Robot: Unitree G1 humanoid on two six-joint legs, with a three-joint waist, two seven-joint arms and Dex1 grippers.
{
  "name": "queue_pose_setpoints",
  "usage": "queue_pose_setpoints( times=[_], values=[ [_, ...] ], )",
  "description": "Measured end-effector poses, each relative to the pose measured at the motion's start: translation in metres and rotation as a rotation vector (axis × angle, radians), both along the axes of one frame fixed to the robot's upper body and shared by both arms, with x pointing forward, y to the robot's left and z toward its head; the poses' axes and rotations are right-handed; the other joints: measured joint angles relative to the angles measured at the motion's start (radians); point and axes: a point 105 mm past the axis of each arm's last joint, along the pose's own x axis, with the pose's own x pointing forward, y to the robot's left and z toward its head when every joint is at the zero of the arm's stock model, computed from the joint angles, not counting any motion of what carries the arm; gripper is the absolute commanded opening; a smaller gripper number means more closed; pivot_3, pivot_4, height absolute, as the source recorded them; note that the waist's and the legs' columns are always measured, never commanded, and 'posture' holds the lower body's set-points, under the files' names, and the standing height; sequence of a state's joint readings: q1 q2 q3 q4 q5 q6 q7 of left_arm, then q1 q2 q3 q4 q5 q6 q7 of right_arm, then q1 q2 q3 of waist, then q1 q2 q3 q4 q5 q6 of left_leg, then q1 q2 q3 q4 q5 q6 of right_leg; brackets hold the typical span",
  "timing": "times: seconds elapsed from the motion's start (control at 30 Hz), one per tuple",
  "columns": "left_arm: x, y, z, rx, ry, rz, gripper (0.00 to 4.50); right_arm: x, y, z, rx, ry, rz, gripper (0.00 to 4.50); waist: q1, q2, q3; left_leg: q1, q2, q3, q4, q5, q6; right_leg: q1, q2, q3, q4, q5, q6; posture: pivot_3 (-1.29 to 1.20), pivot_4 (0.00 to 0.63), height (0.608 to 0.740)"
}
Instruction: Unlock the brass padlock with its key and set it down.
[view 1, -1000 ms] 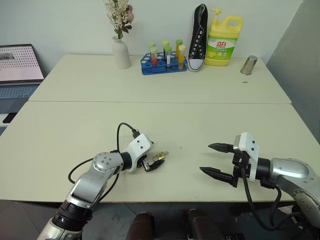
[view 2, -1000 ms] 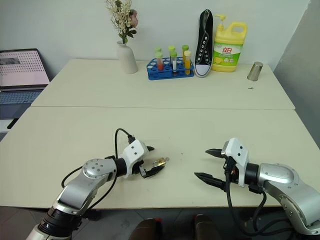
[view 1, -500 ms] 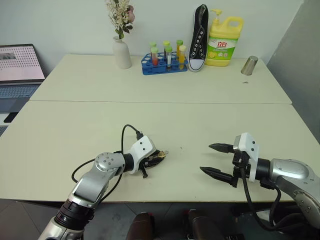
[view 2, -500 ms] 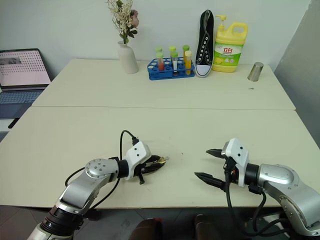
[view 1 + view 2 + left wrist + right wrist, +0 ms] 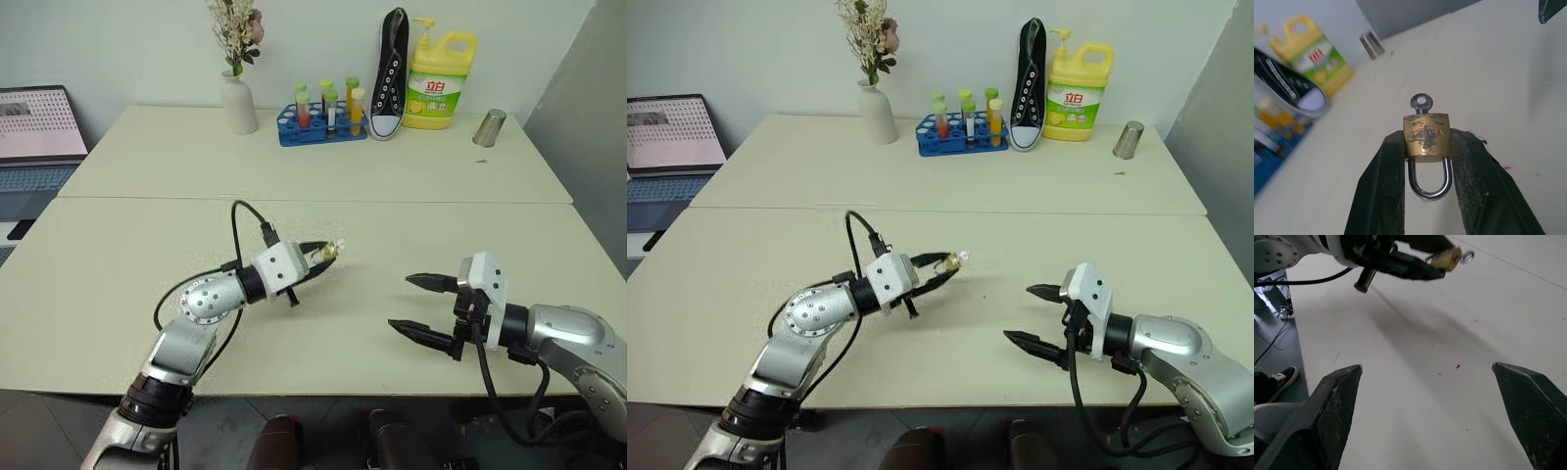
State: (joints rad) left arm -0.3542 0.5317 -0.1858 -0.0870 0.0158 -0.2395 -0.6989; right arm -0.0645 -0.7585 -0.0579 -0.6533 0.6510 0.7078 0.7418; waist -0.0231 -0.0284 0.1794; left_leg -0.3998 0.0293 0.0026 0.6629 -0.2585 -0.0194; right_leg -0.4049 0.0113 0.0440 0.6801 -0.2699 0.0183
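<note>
the left pincer [image 5: 1427,161] is squeezed on the brass padlock [image 5: 1427,136] and holds it up in the air above the desk [image 5: 392,225]. the key [image 5: 1421,103] sits in the lock, its round head poking out. the shackle [image 5: 1430,178] looks closed, so i think the lock is not open yet. the right pincer [image 5: 423,308] is wide open and holds nothing, a little way off. turning the key and putting the lock down are left to do.
</note>
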Motion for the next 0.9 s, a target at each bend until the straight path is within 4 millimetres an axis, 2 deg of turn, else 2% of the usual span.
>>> queue_pose_setpoints(
  times=[0.13,0.27,0.57,0.73,0.9],
  values=[
    [0.001,-0.001,0.024,0.087,-0.333,-0.052,0.95,0.003,0.004,0.009,0.015,-0.032,0.007,4.5,0.0,0.0,0.0,0.0,0.0,0.0,0.0,0.0,0.0,0.0,0.0,0.0,0.0,0.0,0.0,0.0,0.15,0.74],
    [-0.006,0.001,0.027,0.177,-0.542,-0.122,0.95,0.005,0.009,0.017,0.05,-0.036,0.023,4.5,0.0,0.0,0.0,0.0,0.0,0.001,0.0,0.0,0.0,0.0,-0.001,0.0,0.0,0.001,-0.001,0.0,0.15,0.74],
    [-0.016,0.0,0.019,0.205,-0.631,-0.237,0.95,0.005,0.02,0.037,0.135,-0.012,0.091,4.5,-0.003,0.0,0.0,0.0,0.0,0.001,0.0,0.0,0.0,0.0,-0.004,-0.001,0.0,0.002,-0.003,0.0,0.15,0.74],
    [-0.019,0.001,0.013,0.225,-0.627,-0.269,0.95,0.015,0.028,0.041,0.174,0.027,0.109,4.5,-0.005,0.0,0.0,0.0,0.0,0.0,0.0,0.0,0.0,0.0,-0.004,-0.001,0.0,0.003,-0.004,0.0,0.15,0.74],
    [-0.02,0.002,0.012,0.233,-0.63,-0.275,0.95,0.027,0.044,0.047,0.243,0.083,0.127,4.5,-0.005,0.0,0.0,0.0,0.0,0.0,0.0,0.0,0.0,0.0,-0.004,-0.001,0.0,0.003,-0.004,0.0,0.15,0.74]
  ],
)
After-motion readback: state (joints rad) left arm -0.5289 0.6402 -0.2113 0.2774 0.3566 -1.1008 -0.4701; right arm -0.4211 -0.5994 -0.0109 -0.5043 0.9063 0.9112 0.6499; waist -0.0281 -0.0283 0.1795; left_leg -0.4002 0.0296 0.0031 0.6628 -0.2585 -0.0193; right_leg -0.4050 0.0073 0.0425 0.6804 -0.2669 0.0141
